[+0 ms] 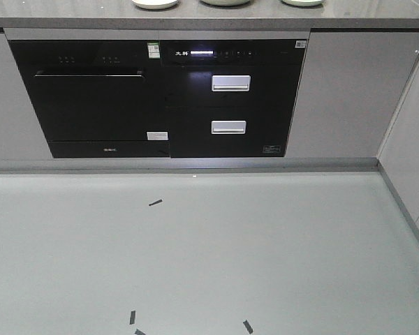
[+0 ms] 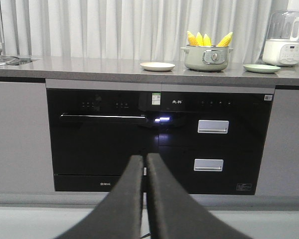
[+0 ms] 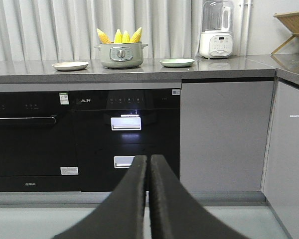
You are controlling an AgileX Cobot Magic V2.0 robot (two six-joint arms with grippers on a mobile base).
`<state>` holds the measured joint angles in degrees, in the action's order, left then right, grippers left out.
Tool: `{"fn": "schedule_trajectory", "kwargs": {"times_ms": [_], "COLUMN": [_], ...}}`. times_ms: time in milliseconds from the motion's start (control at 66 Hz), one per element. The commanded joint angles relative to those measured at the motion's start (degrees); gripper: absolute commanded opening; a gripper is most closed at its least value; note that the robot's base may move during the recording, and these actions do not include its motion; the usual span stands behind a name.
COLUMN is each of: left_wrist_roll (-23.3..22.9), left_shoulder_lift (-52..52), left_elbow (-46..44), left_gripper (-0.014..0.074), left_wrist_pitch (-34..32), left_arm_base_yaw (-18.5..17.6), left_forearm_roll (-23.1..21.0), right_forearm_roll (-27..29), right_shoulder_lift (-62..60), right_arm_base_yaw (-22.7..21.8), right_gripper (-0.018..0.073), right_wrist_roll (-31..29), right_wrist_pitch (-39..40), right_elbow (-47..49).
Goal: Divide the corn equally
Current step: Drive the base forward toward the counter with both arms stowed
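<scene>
Left fingers (image 2: 132,191) pressed together, gripping nothing; right fingers (image 3: 134,191) likewise, both well short of the worktop (image 2: 89,67). All four cobs of corn (image 2: 209,39) stand in the pot (image 2: 202,62), cream plate (image 2: 157,66) and green plate (image 2: 261,68) bare. Nothing shared yet!

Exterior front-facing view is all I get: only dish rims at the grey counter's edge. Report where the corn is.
Observer: Yellow corn cobs stand tips-up in a pale green round pot on the grey counter.
Operator: Name what flanks the pot.
Observer: A cream round plate one side, a pale green round plate the other.
Operator: Give gripper states.
Observer: Black left gripper and black right gripper are both shut, holding nothing.
</scene>
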<state>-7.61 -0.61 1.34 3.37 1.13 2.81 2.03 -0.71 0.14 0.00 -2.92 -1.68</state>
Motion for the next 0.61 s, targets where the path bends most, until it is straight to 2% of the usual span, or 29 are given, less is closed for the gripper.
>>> {"fn": "schedule_trajectory", "kwargs": {"times_ms": [0,591], "left_wrist_roll": [-0.4,-0.4], "left_shoulder_lift": [-0.9,-0.9], "left_elbow": [0.7,0.7], "left_gripper": [-0.0006,-0.0006], "left_wrist_pitch": [-4.5,-4.5], "left_arm_base_yaw": [-0.1,-0.1], "left_forearm_roll": [-0.3,-0.3], "right_forearm_roll": [-0.4,-0.4], "right_shoulder_lift": [-0.2,-0.2], "right_arm_base_yaw": [0.0,0.0], "right_gripper": [-0.0002,-0.0002], "right_wrist_roll": [-0.5,-0.5], "right_wrist_pitch": [4.2,4.2], "right_elbow": [-0.6,-0.6]}}
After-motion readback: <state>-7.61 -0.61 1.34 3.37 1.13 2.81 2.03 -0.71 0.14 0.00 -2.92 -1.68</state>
